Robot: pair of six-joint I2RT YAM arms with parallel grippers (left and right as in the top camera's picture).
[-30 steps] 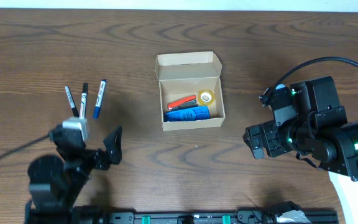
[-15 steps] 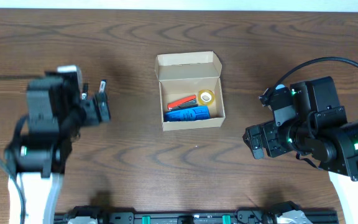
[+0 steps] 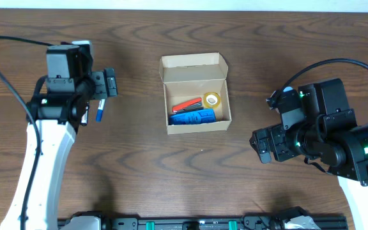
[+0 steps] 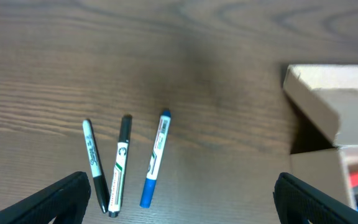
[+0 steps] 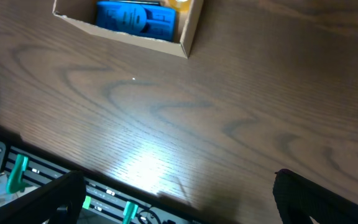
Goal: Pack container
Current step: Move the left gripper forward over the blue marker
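The container (image 3: 195,92) sits open at the centre of the overhead frame, holding a blue item (image 3: 192,117), a red item (image 3: 185,105) and what may be a tape roll (image 3: 212,99). The left end effector (image 4: 182,199) hovers wide and empty by three markers (image 4: 122,163), left of centre. The right end effector (image 5: 179,199), also wide and empty, hangs above the table (image 5: 229,112), lower right.

Left arm (image 3: 40,160), left side of the overhead frame: white link, black wrist block topped by a grey box, thin black cable (image 3: 18,39) running off the upper left edge. Right arm (image 3: 324,134), right side: bulky black housings, green lights, black cable arching above, white link at the lower right corner. In both wrist views my fingers (image 4: 61,199) show as matte black wedges in the lower corners.
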